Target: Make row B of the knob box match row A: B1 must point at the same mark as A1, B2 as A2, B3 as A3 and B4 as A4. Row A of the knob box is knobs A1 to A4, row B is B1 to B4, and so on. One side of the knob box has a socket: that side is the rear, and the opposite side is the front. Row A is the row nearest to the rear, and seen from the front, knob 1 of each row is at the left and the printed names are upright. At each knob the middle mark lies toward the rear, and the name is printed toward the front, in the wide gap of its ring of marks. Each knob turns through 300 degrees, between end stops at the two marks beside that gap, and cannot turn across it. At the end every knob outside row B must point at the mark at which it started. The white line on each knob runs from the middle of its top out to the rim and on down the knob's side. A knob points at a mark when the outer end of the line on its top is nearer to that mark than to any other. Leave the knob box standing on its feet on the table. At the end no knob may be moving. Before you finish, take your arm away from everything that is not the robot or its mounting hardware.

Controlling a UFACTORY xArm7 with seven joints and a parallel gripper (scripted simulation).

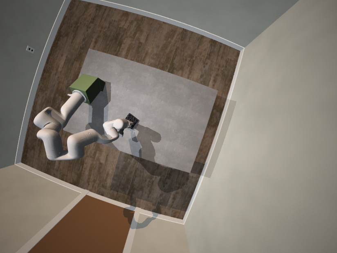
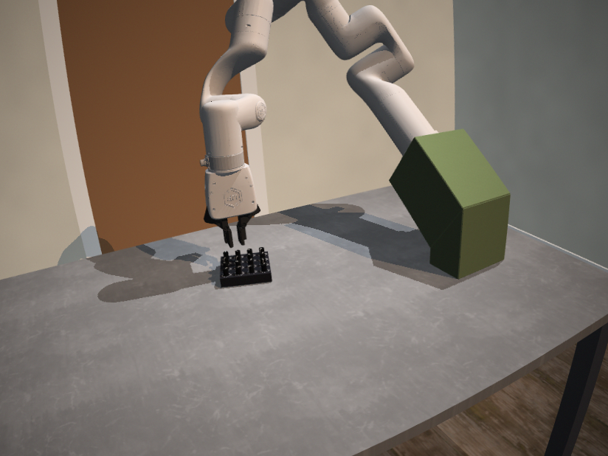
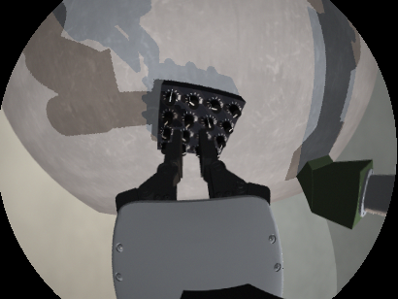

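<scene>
The black knob box (image 2: 245,268) stands on its feet on the grey table, with several small black knobs in rows on top. It also shows in the overhead view (image 1: 132,119) and in the wrist view (image 3: 197,120). My gripper (image 2: 235,241) hangs straight down a little above the box's left rear part, clear of the knobs. Its fingers stand a small gap apart with nothing between them. In the wrist view the fingertips overlap the nearest row of knobs. The knob lines and printed names are too small to read.
A large green block (image 2: 451,201) holds the arm's base at the table's right rear; it also shows in the wrist view (image 3: 336,191). The table's right front edge (image 2: 491,392) drops to a wooden floor. A brown door stands behind the table.
</scene>
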